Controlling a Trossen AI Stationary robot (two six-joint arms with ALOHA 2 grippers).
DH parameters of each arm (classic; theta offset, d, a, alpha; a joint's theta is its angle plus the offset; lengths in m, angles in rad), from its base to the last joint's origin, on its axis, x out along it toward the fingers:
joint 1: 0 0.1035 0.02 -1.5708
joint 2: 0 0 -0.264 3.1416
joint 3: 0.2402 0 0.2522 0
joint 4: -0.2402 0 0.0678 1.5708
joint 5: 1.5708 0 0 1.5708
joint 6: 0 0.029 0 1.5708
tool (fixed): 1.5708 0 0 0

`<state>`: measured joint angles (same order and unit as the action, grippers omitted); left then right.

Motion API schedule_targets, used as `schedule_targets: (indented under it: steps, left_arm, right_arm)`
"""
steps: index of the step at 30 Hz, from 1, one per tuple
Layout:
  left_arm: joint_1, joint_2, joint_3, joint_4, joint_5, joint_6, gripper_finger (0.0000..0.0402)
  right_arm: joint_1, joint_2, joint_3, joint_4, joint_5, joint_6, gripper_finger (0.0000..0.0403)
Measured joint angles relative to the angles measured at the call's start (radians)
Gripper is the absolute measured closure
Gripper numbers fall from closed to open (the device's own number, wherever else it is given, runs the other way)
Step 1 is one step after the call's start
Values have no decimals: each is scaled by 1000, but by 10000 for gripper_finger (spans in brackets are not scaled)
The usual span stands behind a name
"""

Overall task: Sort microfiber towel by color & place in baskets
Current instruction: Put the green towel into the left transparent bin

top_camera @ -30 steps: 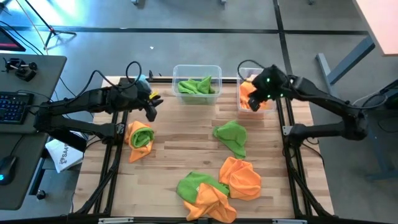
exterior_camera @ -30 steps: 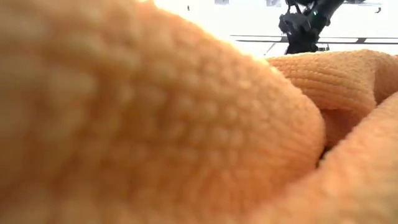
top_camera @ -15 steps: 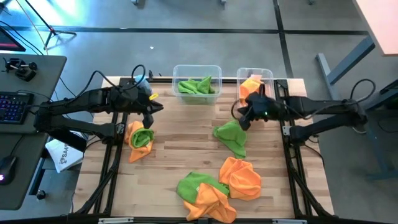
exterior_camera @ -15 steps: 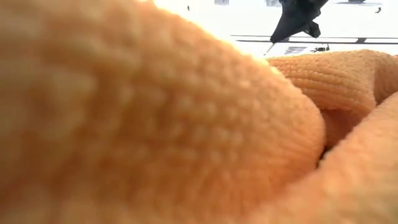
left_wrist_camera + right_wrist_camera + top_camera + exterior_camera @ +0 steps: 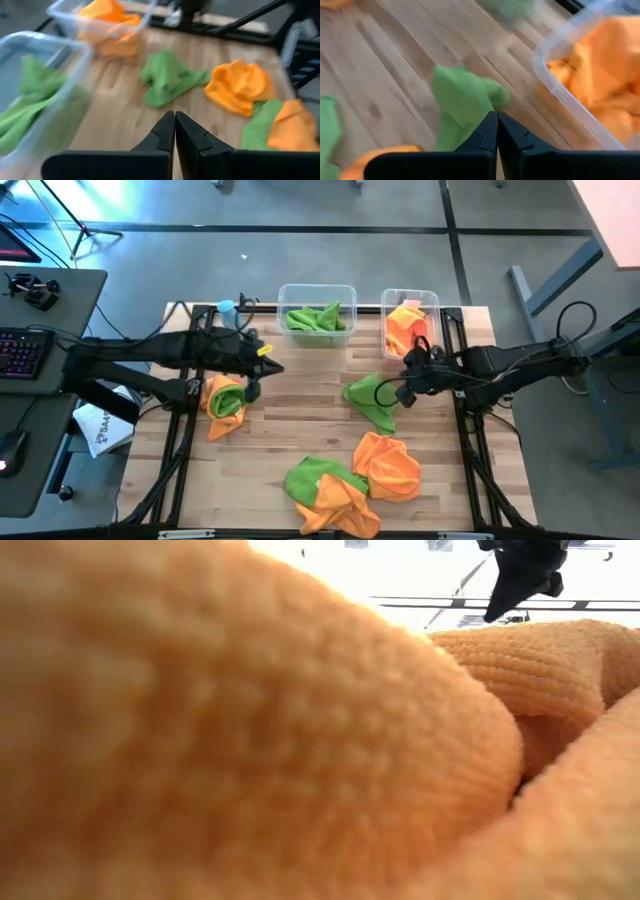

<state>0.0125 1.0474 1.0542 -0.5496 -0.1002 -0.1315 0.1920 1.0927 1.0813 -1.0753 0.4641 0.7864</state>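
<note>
beside the green towel (image 5: pixel 372 400), the right gripper (image 5: pixel 402 392) is pressed together; it should spread before descending squarely onto the cloth's bunched middle.

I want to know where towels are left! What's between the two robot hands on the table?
In the high view, a green towel lies between the left hand and the right hand; it sits beside the right hand.

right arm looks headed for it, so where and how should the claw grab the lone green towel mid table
Take the green towel at its bunched, raised fold on the end nearest the narrower basket of orange towels, where the cloth humps up instead of lying flat. Come straight down from above. The right claw sits right at that edge with fingers shut, so it would probably need to open first.
</note>
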Motion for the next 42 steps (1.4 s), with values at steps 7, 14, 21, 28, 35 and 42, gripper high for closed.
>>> schedule_targets:
  steps: [7,14,21,28,35,42]
  left_arm:
    - [-25,164,0,258,91,11,382]
    - [-8,377,63,467,89,13,295]
    - [3,644,328,308,32,68,240]
    - [13,887,580,34,-14,33,240]
    - [14,1051,695,19,-14,31,240]
    - [14,1135,705,-22,30,-20,243]
  right_arm:
    - [46,0,0,-43,3,-7,403]
    - [99,0,0,-51,-3,-41,403]
    - [125,0,0,-53,-5,-112,403]
    - [125,0,0,-58,-8,-158,403]
    - [124,0,0,-58,-7,-159,403]
    - [124,0,0,-61,-8,-167,403]
